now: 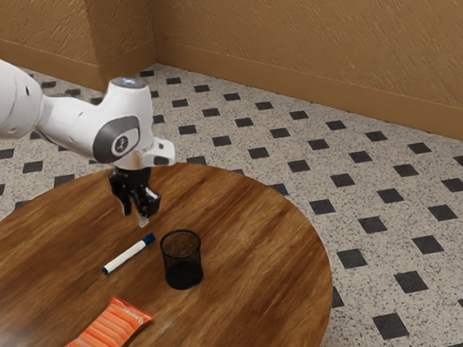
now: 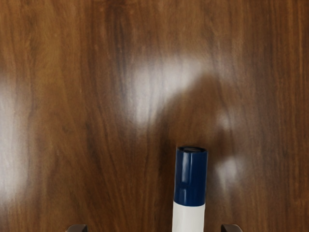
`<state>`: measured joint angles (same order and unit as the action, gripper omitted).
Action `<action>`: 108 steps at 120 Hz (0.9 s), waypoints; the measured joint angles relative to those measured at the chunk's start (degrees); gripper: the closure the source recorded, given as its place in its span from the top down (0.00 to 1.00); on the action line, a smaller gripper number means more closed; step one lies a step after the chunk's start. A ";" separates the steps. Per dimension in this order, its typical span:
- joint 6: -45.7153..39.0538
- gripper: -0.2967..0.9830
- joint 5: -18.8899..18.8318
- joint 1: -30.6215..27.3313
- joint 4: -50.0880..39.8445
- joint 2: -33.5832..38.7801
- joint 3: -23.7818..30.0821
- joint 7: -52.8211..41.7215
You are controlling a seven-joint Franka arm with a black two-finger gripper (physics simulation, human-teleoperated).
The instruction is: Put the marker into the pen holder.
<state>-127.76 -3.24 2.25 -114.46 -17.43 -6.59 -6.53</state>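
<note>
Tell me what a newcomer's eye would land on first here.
Most likely the bright orange packet, on the round wooden table at the exterior view's lower edge. Next, probably the white arm coming in from the exterior view's left, its black gripper above the table. In the wrist view, the dark blue cap of the marker stands out against the wood.

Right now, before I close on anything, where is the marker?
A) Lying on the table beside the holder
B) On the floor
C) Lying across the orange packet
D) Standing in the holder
A: the marker lies on its side on the table, with bare wood between it and the holder.
</note>
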 joint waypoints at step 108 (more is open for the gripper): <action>-1.38 0.25 1.32 0.42 0.49 -6.34 0.45 11.43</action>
<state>-129.14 -1.93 2.66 -113.97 -23.77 -6.14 4.90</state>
